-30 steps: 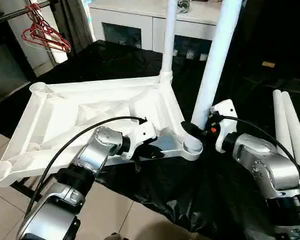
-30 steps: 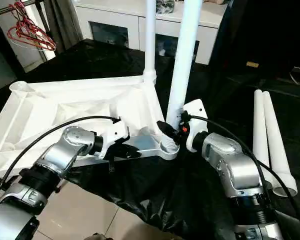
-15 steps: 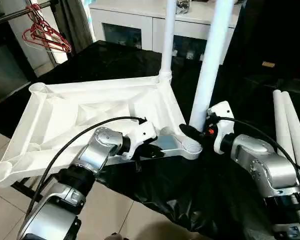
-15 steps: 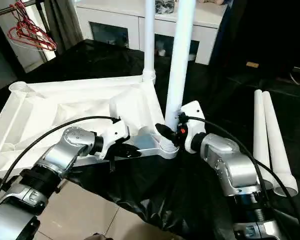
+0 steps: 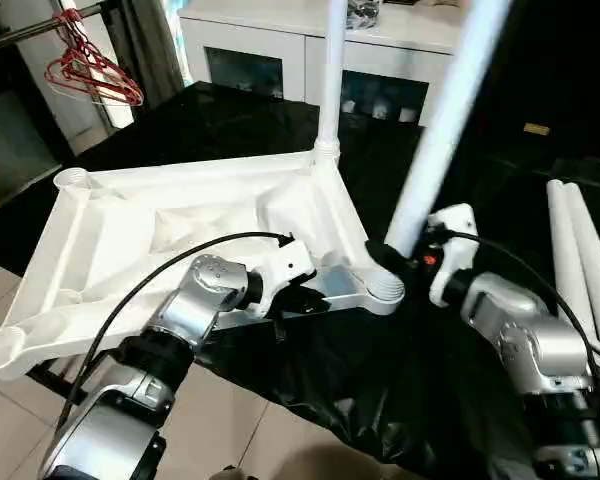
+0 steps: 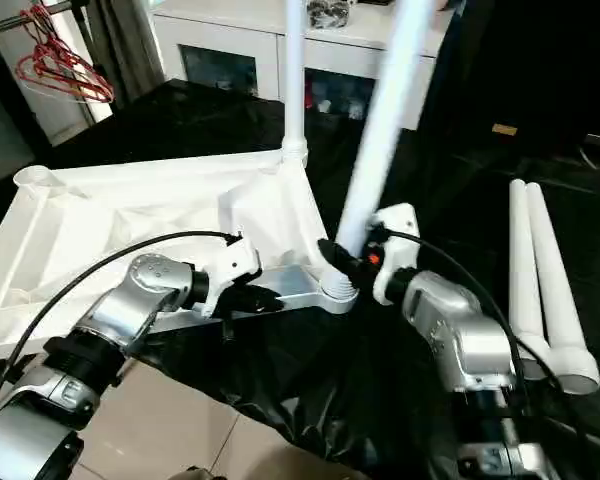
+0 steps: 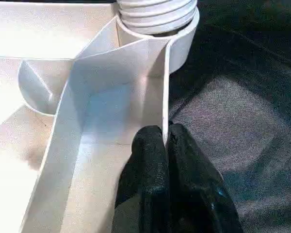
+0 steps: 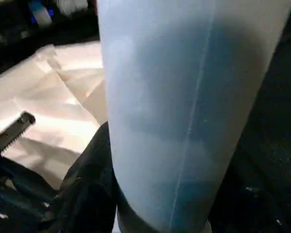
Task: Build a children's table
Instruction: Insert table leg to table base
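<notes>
Left end effector (image 5: 315,303): my fingers pinch the near rim of the upturned white ribbed plastic tabletop (image 5: 160,235) on the black-draped bench (image 5: 230,120); keep it steady.
Right end effector (image 5: 388,255): clamped low on the tilted white tubular leg (image 5: 435,140); bring it upright over the near round corner socket (image 5: 385,290), then press down.

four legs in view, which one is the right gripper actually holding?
The tilted leg at the tabletop's near corner socket; the right gripper grips its lower end. Another leg stands upright in the far socket; two spare legs lie on the black cloth.
</notes>
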### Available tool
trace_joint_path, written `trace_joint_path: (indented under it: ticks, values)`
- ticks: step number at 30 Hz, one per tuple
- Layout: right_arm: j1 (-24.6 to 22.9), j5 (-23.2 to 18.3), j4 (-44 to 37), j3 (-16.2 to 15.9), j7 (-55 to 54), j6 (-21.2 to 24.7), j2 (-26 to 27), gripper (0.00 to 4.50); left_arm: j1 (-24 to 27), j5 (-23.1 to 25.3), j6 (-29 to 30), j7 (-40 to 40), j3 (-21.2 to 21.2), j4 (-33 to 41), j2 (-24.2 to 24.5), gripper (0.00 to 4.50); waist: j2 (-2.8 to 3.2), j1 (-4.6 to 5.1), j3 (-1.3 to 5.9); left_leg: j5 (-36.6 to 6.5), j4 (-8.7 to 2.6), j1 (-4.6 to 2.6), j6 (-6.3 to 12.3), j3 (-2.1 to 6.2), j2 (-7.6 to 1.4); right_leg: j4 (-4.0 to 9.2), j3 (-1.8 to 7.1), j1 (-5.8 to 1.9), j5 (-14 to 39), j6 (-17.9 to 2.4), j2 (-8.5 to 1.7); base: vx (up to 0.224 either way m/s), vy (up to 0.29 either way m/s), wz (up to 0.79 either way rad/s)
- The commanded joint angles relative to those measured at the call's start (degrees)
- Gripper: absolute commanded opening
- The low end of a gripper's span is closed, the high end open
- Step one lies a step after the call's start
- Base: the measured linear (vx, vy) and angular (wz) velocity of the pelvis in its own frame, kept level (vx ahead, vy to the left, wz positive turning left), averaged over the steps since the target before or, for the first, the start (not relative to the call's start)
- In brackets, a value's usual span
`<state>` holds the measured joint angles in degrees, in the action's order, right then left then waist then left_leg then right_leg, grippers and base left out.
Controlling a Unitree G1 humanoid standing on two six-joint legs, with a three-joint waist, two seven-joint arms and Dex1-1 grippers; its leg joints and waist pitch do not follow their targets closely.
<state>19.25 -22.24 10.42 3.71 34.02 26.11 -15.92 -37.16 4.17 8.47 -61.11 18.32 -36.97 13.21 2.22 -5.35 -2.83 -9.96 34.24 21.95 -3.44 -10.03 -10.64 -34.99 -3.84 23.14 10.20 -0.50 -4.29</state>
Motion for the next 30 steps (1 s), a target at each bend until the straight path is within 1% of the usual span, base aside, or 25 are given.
trace_joint_path:
  ticks: [1,2,4,5,7,9,11,13,14,17,19,20,21,22,23,24,25,26,30]
  values:
    - [-2.22,0.56,2.49,1.32,-0.1,-1.54,0.09,1.91,-0.89,-2.41,-0.59,1.99,-3.17,-0.63,-0.51,0.0,-1.08,-0.38,3.71,-11.07,-4.04,-0.72,2.53,0.69,-2.19,4.91,2.56,-2.77,16.26,-9.94,-4.43,0.0,0.0,0.0]
    - [-2.83,0.55,2.68,1.6,-0.02,-2.36,0.25,1.91,-0.95,-2.4,-0.61,2.04,-3.17,-0.7,-0.53,0.0,-1.15,-0.39,3.73,-11.11,-4.03,-0.72,2.62,0.69,-2.21,4.93,2.55,-2.76,16.39,-9.92,-4.46,0.0,0.0,0.0]
    - [-4.11,0.17,2.89,2.14,0.17,-3.55,0.7,1.91,-1.2,-2.43,-0.74,2.14,-3.19,-1.05,-0.57,0.0,-0.89,-0.36,3.67,-11.58,-4.13,-0.73,2.57,0.77,-2.24,4.98,2.49,-2.7,16.91,-9.88,-4.42,0.0,0.0,0.0]
    - [-4.47,0.0,2.9,2.31,0.22,-3.85,0.86,1.91,-1.29,-2.43,-0.77,2.17,-3.21,-1.17,-0.58,0.0,-1.04,-0.34,3.69,-12.05,-4.13,-0.75,2.59,0.72,-2.19,5.11,2.49,-2.7,17.55,-9.69,-4.43,0.0,0.0,0.0]
    - [-4.62,-0.07,2.99,2.45,0.27,-4.09,0.99,1.9,-1.35,-2.45,-0.79,2.19,-3.2,-1.27,-0.59,0.0,-1.01,-0.36,3.7,-12.26,-4.21,-0.74,2.57,0.8,-2.22,5.14,2.47,-2.75,18.11,-9.57,-4.44,0.0,0.0,0.0]
    - [-5.33,-0.15,3.32,2.94,0.14,-5.12,1.33,1.9,-1.49,-2.42,-0.88,2.31,-3.21,-1.49,-0.62,0.0,-0.95,-0.34,3.64,-12.44,-4.22,-0.76,2.62,0.75,-2.22,5.22,2.52,-2.64,18.26,-9.6,-4.42,0.0,0.0,0.0]
    - [-6.94,0.24,3.23,3.15,-0.15,-7.4,1.6,1.9,-1.73,-2.36,-1.05,2.57,-3.24,-1.85,-0.72,0.0,-1.0,-0.42,3.67,-12.38,-4.23,-0.68,2.7,0.8,-2.26,5.21,2.51,-2.7,18.15,-9.46,-4.53,0.0,0.0,0.0]
    - [-7.88,1.72,2.2,1.95,-0.46,-8.97,1.01,1.9,-1.85,-2.29,-1.19,2.64,-3.25,-2.05,-0.73,0.0,-0.98,-0.49,3.67,-12.36,-4.24,-0.73,2.8,0.78,-2.27,5.25,2.51,-2.62,18.04,-9.4,-4.45,0.0,0.0,0.0]
    - [-8.15,2.77,1.48,1.02,-0.62,-9.61,0.55,1.9,-1.88,-2.23,-1.24,2.63,-3.23,-2.12,-0.7,0.0,-1.01,-0.52,3.67,-12.07,-4.29,-0.65,2.89,0.82,-2.27,5.13,2.48,-2.7,17.69,-9.44,-4.41,0.0,0.0,0.0]
    - [-8.0,5.18,-0.54,-1.28,-0.96,-9.93,-0.49,1.9,-1.94,-1.84,-1.68,2.58,-2.9,-2.4,-0.53,0.0,-0.98,-0.59,3.62,-12.23,-4.32,-0.67,2.78,0.81,-2.21,5.23,2.51,-2.67,18.52,-8.99,-4.39,0.0,0.0,0.0]
    - [-7.97,5.3,-0.58,-1.39,-0.93,-9.93,-0.54,1.9,-1.94,-1.83,-1.71,2.56,-2.89,-2.42,-0.53,0.0,-0.96,-0.57,3.52,-12.91,-4.38,-0.72,2.62,0.84,-2.19,5.41,2.49,-2.61,19.85,-8.62,-4.41,0.0,0.0,0.0]
    - [-7.44,6.95,-1.07,-3.07,-0.59,-9.76,-1.27,1.9,-1.93,-1.78,-1.91,2.4,-2.81,-2.51,-0.52,0.0,-0.94,-0.53,3.51,-13.42,-4.43,-0.73,2.5,0.87,-2.23,5.42,2.51,-2.55,20.17,-8.63,-4.37,0.0,0.0,0.0]
    - [-7.35,7.08,-1.1,-3.28,-0.53,-9.71,-1.35,1.9,-1.92,-1.77,-1.93,2.37,-2.79,-2.51,-0.52,0.0,-0.98,-0.49,3.5,-13.58,-4.47,-0.68,2.37,0.9,-2.2,5.39,2.52,-2.65,20.19,-8.51,-4.34,0.0,0.0,0.0]
    - [-6.41,8.16,-1.29,-5.43,0.21,-9.14,-2.08,1.9,-1.82,-1.65,-2.09,2.15,-2.6,-2.43,-0.52,0.0,-1.12,-0.45,3.48,-13.61,-4.49,-0.71,2.39,0.89,-2.24,5.42,2.54,-2.63,20.25,-8.48,-4.36,0.0,0.0,0.0]
    - [-6.41,8.16,-1.29,-5.43,0.21,-9.14,-2.08,1.9,-1.82,-1.65,-2.09,2.15,-2.6,-2.43,-0.52,0.0,-1.02,-0.38,3.47,-13.6,-4.51,-0.71,2.31,0.92,-2.23,5.37,2.53,-2.63,20.24,-8.55,-4.37,0.0,0.0,0.0]
    - [-5.87,8.59,-1.36,-6.73,0.87,-8.7,-2.49,1.9,-1.73,-1.6,-2.18,2.01,-2.48,-2.33,-0.49,0.0,-1.02,-0.36,3.43,-14.03,-4.43,-0.81,2.37,0.84,-2.19,5.5,2.58,-2.48,20.67,-8.56,-4.4,0.0,0.0,0.0]
    - [-5.67,8.71,-1.33,-7.3,1.39,-8.17,-2.82,1.9,-1.71,-1.59,-2.19,1.98,-2.44,-2.28,-0.51,0.0,-1.05,-0.34,3.45,-14.04,-4.42,-0.77,2.43,0.87,-2.17,5.5,2.57,-2.57,20.81,-8.52,-4.42,0.0,0.0,0.0]
    - [-5.56,8.79,-1.33,-7.65,1.71,-7.79,-3.02,1.9,-1.7,-1.59,-2.2,1.95,-2.41,-2.26,-0.52,0.0,-1.17,-0.32,3.45,-13.63,-4.48,-0.67,2.5,0.92,-2.22,5.39,2.56,-2.67,20.56,-8.48,-4.39,0.0,0.0,0.0]
    - [-5.21,8.94,-0.88,-8.54,2.91,-6.88,-3.47,1.9,-1.54,-1.66,-2.51,1.54,-2.25,-2.07,-0.45,0.0,-1.12,-0.2,3.39,-13.79,-4.41,-0.7,2.71,0.86,-2.22,5.5,2.6,-2.54,20.62,-8.66,-4.43,0.0,0.0,0.0]
